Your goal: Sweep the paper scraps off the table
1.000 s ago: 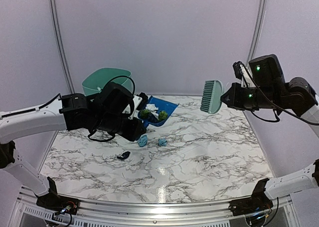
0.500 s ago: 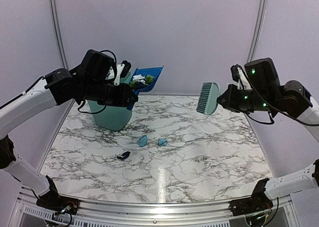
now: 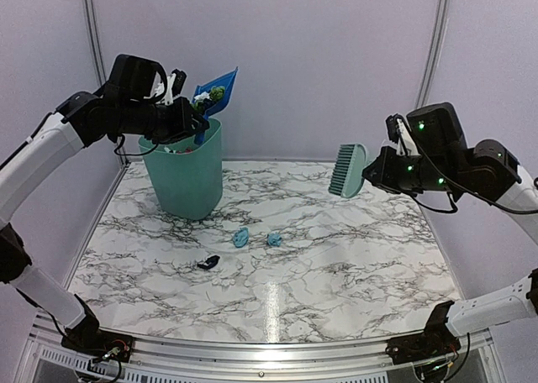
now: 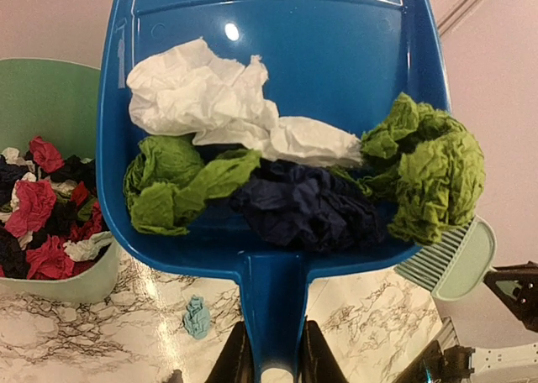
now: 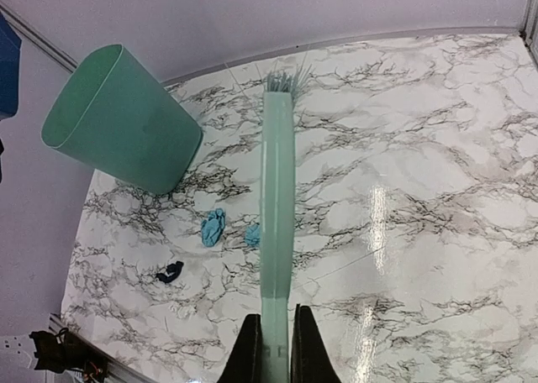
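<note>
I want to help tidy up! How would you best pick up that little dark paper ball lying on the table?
Pinch the dark scrap across its crumpled middle, coming straight down from above. It lies low on the table, has no handle, and has bare tabletop all round it. The nearest light blue scrap sits apart, farther back, so closing jaws should not catch it.

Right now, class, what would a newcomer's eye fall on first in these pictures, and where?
The blue dustpan, heaped with white, green and dark paper scraps, is gripped by the left hand, raised by the mint-green bin at back left. Next come the mint brush, held aloft by the right hand, and three scraps on the marble table.
</note>
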